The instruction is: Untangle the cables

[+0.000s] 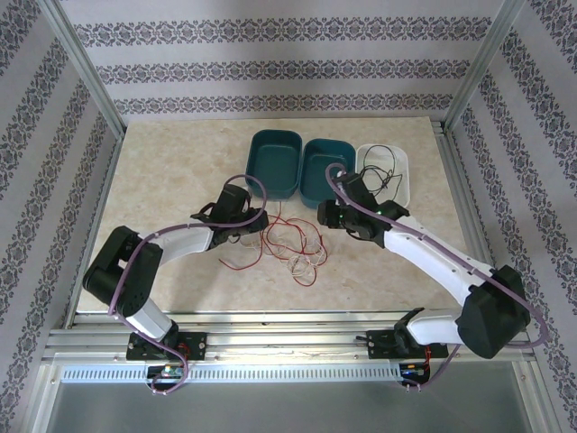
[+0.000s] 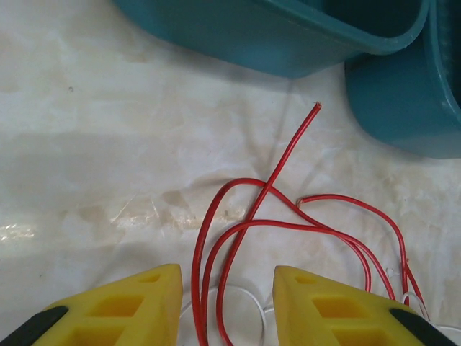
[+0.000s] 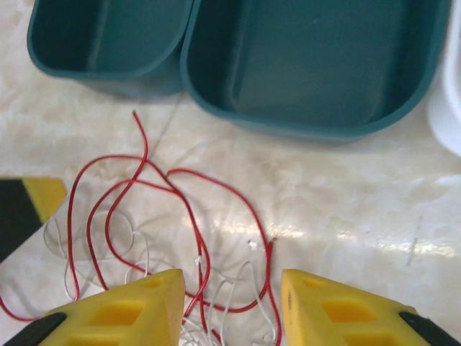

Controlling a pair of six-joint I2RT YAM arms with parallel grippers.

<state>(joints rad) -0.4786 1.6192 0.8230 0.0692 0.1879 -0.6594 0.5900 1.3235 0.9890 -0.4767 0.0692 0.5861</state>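
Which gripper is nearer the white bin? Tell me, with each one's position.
Right. The right gripper sits just near-left of the white bin, by the teal bins. The left gripper is farther left, across the cables.

The cream marble-patterned tabletop point(image 2: 108, 108) looks smooth and glossy. The teal rectangular plastic bins point(image 3: 317, 65) are smooth with a dull sheen. The thin red plastic-coated cables point(image 2: 268, 187) shine slightly.

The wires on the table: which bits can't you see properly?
- Left wrist view: the red cables run off the bottom edge between the fingers of the left gripper.
- Right wrist view: the white cables fade into the pale table, and the bottom edge cuts them.
- Top view: which strand lies over which is too small to tell.
- Top view: the right arm covers part of the black cable in the white bin.
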